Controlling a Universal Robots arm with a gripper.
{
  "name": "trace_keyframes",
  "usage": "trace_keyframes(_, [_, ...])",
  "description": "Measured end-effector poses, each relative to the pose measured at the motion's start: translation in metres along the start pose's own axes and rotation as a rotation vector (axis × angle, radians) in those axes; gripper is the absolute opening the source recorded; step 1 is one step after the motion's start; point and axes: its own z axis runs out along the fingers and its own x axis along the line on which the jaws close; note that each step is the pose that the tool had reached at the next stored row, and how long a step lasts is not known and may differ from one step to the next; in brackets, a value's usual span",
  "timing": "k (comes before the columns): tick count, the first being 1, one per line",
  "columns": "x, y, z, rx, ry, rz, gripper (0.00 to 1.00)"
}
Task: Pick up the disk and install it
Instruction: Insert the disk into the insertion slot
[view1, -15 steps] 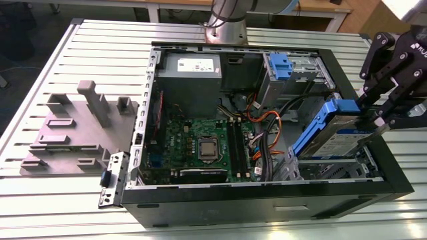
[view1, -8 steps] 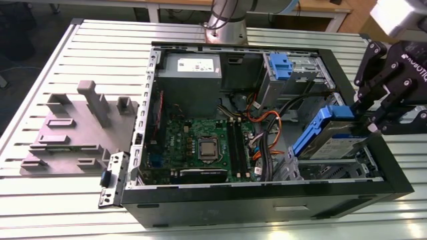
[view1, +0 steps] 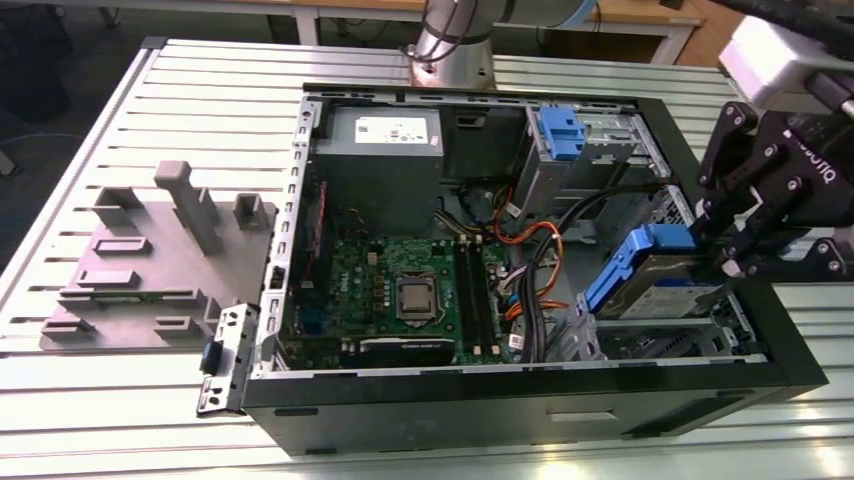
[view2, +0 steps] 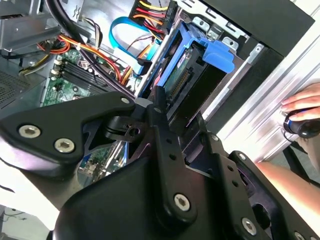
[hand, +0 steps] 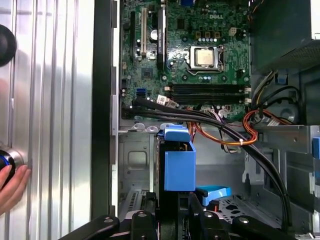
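The gripper (view1: 731, 262) has its jaws clamped on the disk (view1: 650, 285), which is tilted inside the computer case (view1: 534, 400). It is best slid in squarely along its rails, clear of the cables (view1: 527, 240).

An open black metal computer case (view1: 534, 405) is lying on the slatted aluminium bench (view1: 200, 80), with a grey moulded plastic fixture (view1: 147, 260) sitting beside it on the exterior view's left. Inside, by that same view, a grey metal power-supply box (view1: 380, 150) is sitting far left, a green motherboard (view1: 400, 290) is lying before it, and a grey metal drive cage (view1: 587, 140) is standing far right. Before the cage, the black pincer (view1: 727, 262) is gripping the flat silver-grey metal disk (view1: 654, 290), tilted at the case's right end.
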Motion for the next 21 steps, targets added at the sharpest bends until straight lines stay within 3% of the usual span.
trace_keyframes(17, [0.0010, -0.0015, 0.0310, 0.0000, 0.0016, 0.000, 0.35])
trace_keyframes(21, [0.0011, -0.0016, 0.0334, 0.0000, 0.0022, 0.000, 0.35])
